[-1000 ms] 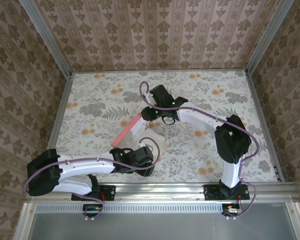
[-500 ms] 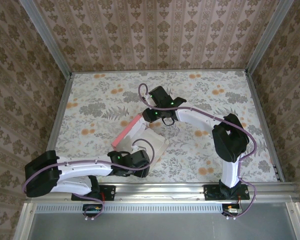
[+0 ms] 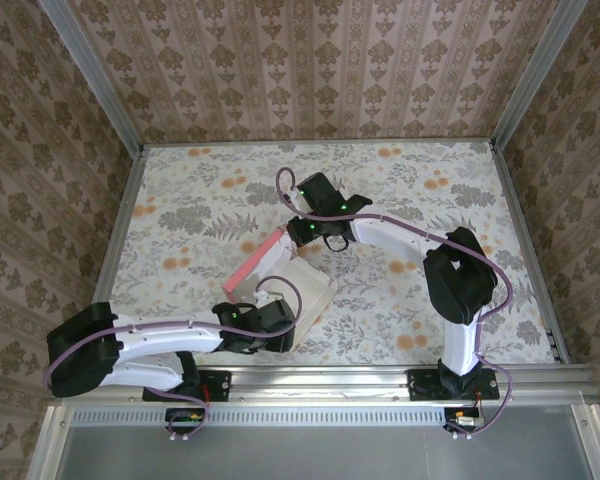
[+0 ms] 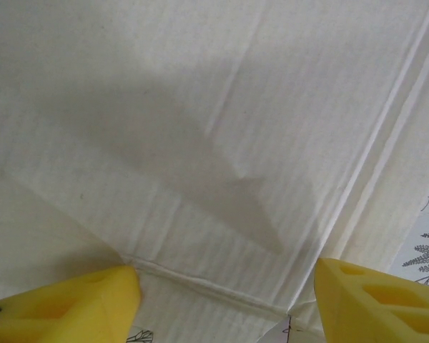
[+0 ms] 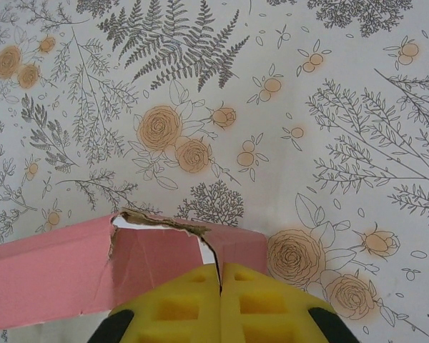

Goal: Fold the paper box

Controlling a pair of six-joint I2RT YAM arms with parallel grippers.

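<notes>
Inspection finding: the paper box (image 3: 280, 265) is thin die-cut card, so judge it light, springy along its creases and quick to tear or kink. Handle it by the scored edges and flaps, never the mid-panel. Your right gripper (image 5: 220, 300) is clenched, and the pink wall's (image 5: 50, 275) cut edge runs straight into the seam between its pads, so it reads as nipping that wall. Just beyond those tips the card edge is ragged and looks torn, so pull gently there. Your left gripper (image 4: 229, 307) stands released, jaws well apart with nothing between them. The box's pale, faintly ribbed inner face (image 4: 200, 143) spreads just ahead of them, and a scored fold line crosses between the tips. The box lies partly formed on the flowered table (image 5: 329, 107), one pink side raised and the whitish floor open
</notes>
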